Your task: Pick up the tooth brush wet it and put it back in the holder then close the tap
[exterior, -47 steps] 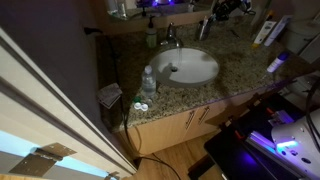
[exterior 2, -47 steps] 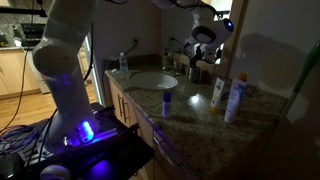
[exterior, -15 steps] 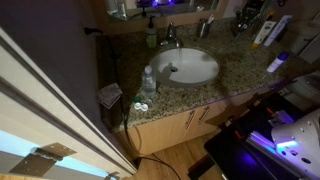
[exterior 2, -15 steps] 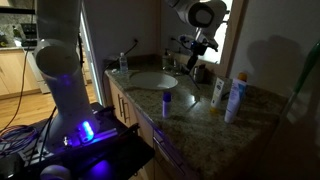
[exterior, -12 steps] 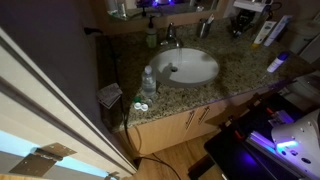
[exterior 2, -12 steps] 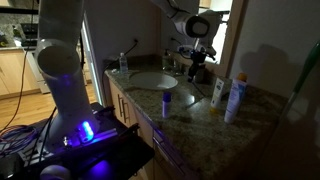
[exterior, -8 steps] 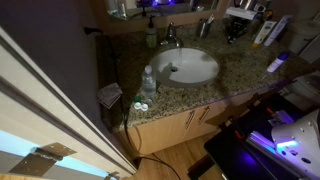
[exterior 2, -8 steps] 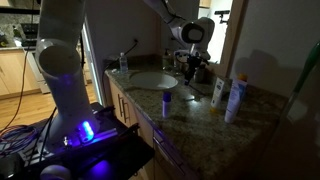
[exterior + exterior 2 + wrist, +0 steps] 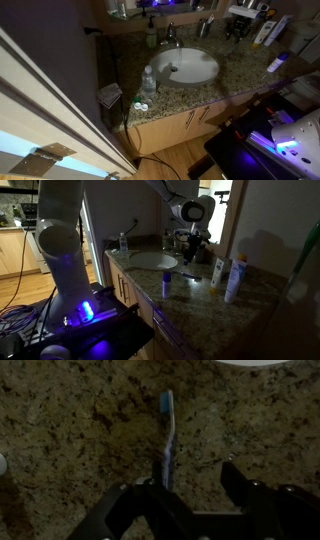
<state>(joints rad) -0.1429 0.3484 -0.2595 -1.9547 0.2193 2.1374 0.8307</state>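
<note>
Jaws apart, straight above the toothbrush [image 9: 167, 440]

One toothbrush [image 9: 167, 445], one basin [image 9: 190, 70], one tap [image 9: 172, 40], one water bottle [image 9: 148, 82]

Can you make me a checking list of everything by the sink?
Surface: speckled granite counter, white basin set in it.
Job's things: toothbrush lies on the counter, not in a holder; tap behind the basin; holder there too.
Clutter: soap bottle, clear water bottle, two tubes.
Gripper: open, jaws either side of the toothbrush.
Cables: dark cables on the floor.
Surroundings: wooden cabinet under the counter; blue light on the robot base.
</note>
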